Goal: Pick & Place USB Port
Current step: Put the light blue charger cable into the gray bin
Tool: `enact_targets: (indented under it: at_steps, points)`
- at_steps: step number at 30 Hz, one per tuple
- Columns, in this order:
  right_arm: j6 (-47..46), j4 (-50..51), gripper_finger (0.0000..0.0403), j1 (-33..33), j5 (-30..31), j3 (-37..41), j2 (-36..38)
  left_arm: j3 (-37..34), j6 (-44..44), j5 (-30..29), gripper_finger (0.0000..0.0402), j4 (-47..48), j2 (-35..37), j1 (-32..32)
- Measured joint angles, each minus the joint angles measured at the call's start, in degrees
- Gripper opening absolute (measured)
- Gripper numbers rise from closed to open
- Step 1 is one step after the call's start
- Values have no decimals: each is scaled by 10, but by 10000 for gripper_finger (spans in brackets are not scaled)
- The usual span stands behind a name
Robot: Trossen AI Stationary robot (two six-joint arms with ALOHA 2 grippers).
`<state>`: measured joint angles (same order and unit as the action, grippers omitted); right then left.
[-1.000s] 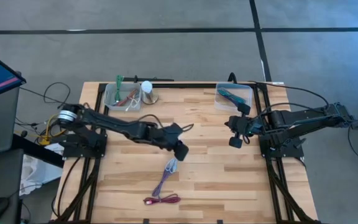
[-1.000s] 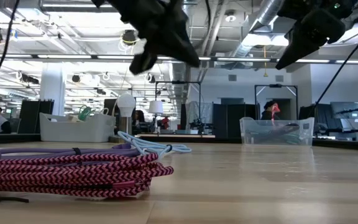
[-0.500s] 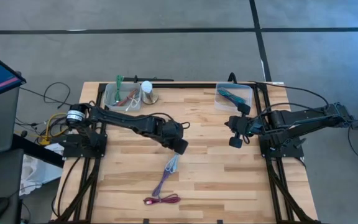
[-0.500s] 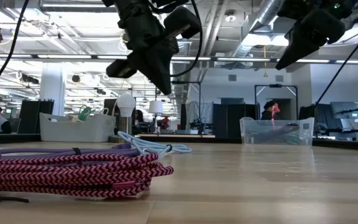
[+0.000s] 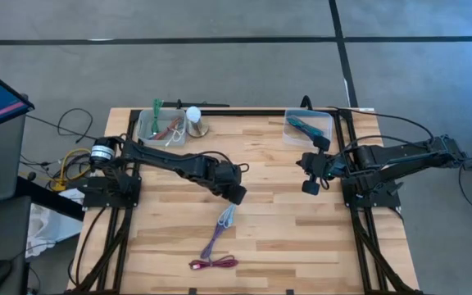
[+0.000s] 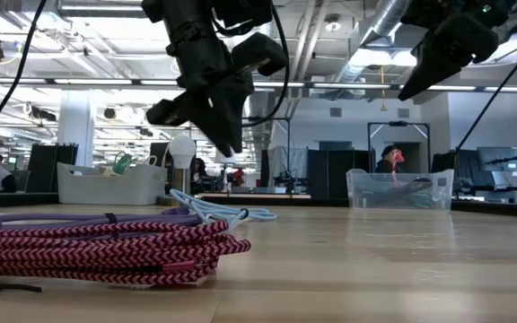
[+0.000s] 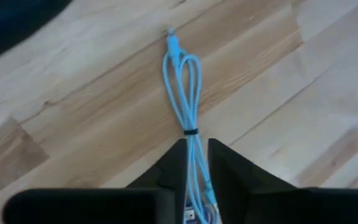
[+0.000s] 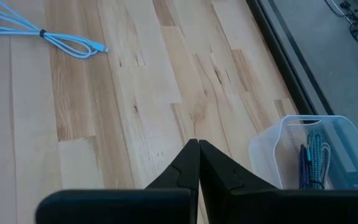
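Left gripper (image 7: pixel 196 163) slightly parted, empty, blue cable (image 7: pixel 182 81) running between jaws. Risk: narrow gap pushes cable aside. Right gripper (image 8: pixel 198 157) closed, empty.

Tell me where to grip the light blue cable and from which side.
Grip the light blue cable at its dark tie band, where the strands bunch tight. It lies flat on the table, so come straight down with the left gripper straddling it.

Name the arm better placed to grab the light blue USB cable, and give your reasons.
Left. The left gripper hangs just above the light blue USB cable, jaws open astride it in the left wrist view. The right gripper waits off to the side near the clear bin, jaws shut.
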<state>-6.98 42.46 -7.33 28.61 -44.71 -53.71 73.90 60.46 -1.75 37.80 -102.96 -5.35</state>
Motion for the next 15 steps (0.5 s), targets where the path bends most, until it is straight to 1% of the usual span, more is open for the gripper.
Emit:
enact_targets:
  at_steps: [6,9,12,15]
  points:
    - [0,0,0,0,0,0,0,-8,-6,0,128,-20,0,0]
    - [-1,0,0,0,0,0,0,-8,-25,-2,153,-62,-6,-2]
    - [-1,0,0,0,0,0,0,-7,-48,-1,166,-102,-22,-5]
    - [-1,3,0,0,-1,0,0,-8,-51,11,168,-108,-52,-8]
